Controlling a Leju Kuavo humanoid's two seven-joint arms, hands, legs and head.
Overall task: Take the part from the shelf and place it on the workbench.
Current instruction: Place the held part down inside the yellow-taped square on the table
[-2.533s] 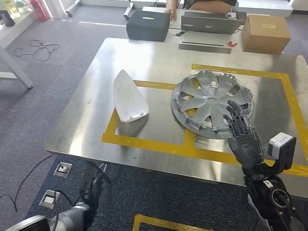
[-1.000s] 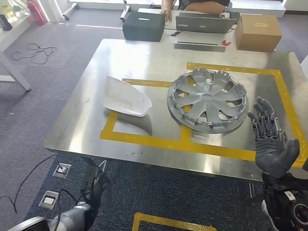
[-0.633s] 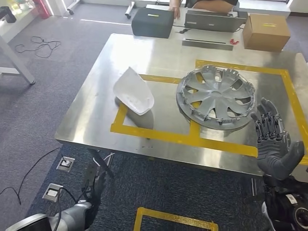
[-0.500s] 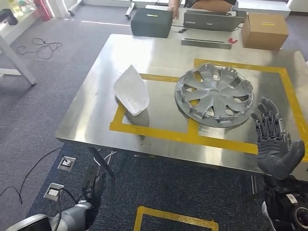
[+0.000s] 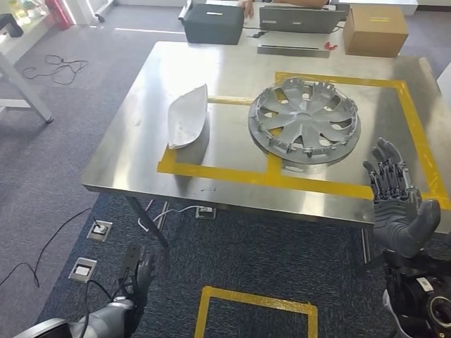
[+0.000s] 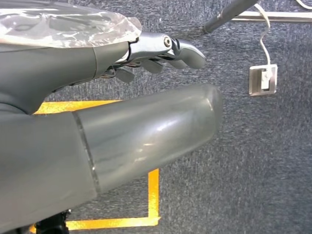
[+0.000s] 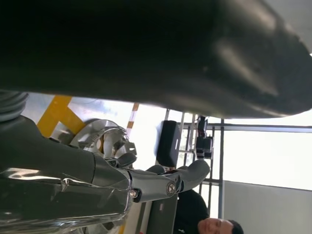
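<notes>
A grey hubcap (image 5: 304, 120) lies flat on the steel workbench (image 5: 234, 70), inside the yellow taped rectangle. A white curved shell part (image 5: 186, 124) lies to its left on the tape line. My right hand (image 5: 397, 205) hovers over the bench's near right edge, palm up, fingers spread, holding nothing; the hubcap (image 7: 105, 139) shows past its fingers (image 7: 162, 183) in the right wrist view. My left hand (image 5: 137, 276) hangs low over the carpet, below the bench's near left corner, its fingers (image 6: 165, 48) extended and empty.
A dark case (image 5: 211, 23), a laptop (image 5: 297, 17) and a cardboard box (image 5: 375, 29) stand beyond the bench's far edge, where a person's hand (image 5: 246, 6) rests. Floor sockets (image 5: 99, 230) and cables lie under the near left; yellow floor tape (image 5: 255, 306) marks the carpet.
The whole view has shifted, so the camera moved back from the bench. My right hand has drawn away from the hubcap and turned palm up near the bench edge. The left hand still hangs low.
</notes>
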